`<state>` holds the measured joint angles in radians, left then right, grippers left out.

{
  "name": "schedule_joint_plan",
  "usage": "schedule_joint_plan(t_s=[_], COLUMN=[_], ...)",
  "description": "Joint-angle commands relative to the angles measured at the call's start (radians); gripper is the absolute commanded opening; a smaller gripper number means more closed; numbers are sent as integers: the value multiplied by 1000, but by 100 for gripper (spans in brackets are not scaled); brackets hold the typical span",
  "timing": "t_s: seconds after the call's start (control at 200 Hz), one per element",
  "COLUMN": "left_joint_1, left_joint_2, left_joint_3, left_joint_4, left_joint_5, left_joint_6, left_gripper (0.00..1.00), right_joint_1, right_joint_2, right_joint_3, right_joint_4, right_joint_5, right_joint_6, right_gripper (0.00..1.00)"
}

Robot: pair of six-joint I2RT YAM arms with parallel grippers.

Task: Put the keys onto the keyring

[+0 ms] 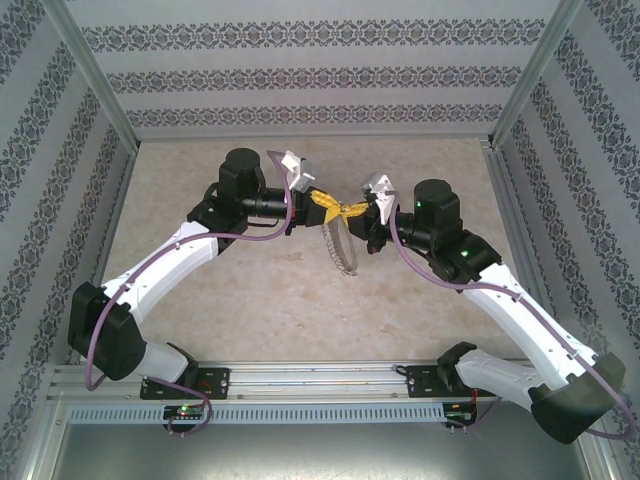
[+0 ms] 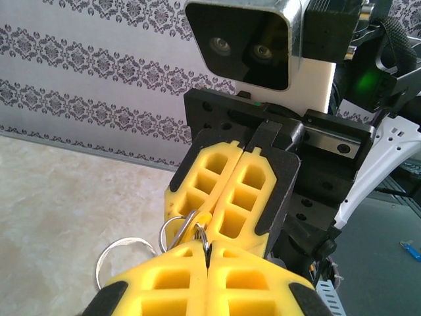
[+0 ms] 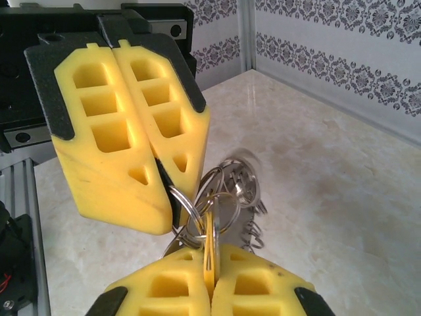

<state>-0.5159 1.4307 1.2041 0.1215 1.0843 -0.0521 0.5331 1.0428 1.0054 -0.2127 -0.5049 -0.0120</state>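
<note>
My two grippers meet tip to tip above the middle of the table. The left gripper is shut on a grey split ring of the keyring. Facing it, the right gripper is shut on a thin brass-yellow key, seen edge-on, with a ring threaded by it. Several linked rings and a coiled grey chain dangle below the tips. A pale loop hangs to the left of my left fingers.
Below lies the beige marble-look tabletop. Patterned walls close in the back and both sides. An aluminium rail with the arm bases runs along the near edge. Purple cables trail along both arms.
</note>
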Motion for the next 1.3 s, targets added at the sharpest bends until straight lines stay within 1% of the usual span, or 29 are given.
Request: schedule_joint_plan(t_s=[0.0, 0.26, 0.41, 0.55, 0.709, 0.924, 1.049, 1.169, 1.294], left_joint_1=[-12, -10, -11, -10, -10, -10, -11, -11, -10], left_joint_2=[-24, -18, -19, -20, -23, -24, -24, -23, -18], left_joint_3=[0, 1, 3, 8, 8, 6, 2, -4, -10], left_joint_4=[26, 26, 28, 29, 23, 18, 17, 16, 10], left_joint_5=[11, 14, 14, 15, 16, 14, 13, 8, 5], left_joint_6=[9, 9, 7, 5, 6, 9, 12, 17, 23], left_gripper=[0, 0, 0, 0, 0, 0, 0, 0, 0], right_joint_1=[10, -61, -76, -65, -26, 1, 1, -4, -15], right_joint_2=[-19, -97, -106, -84, -53, -22, -26, -37, -51], right_joint_3=[24, -6, 0, 10, 27, 41, 44, 50, 60], right_joint_4=[17, 13, 11, 16, 17, 20, 15, -3, -17], right_joint_5=[10, 5, -11, -30, -16, -8, 10, 54, 62], right_joint_6=[-32, -10, -5, 0, -12, -18, -24, -31, -33], right_gripper=[0, 0, 0, 0, 0, 0, 0, 0, 0])
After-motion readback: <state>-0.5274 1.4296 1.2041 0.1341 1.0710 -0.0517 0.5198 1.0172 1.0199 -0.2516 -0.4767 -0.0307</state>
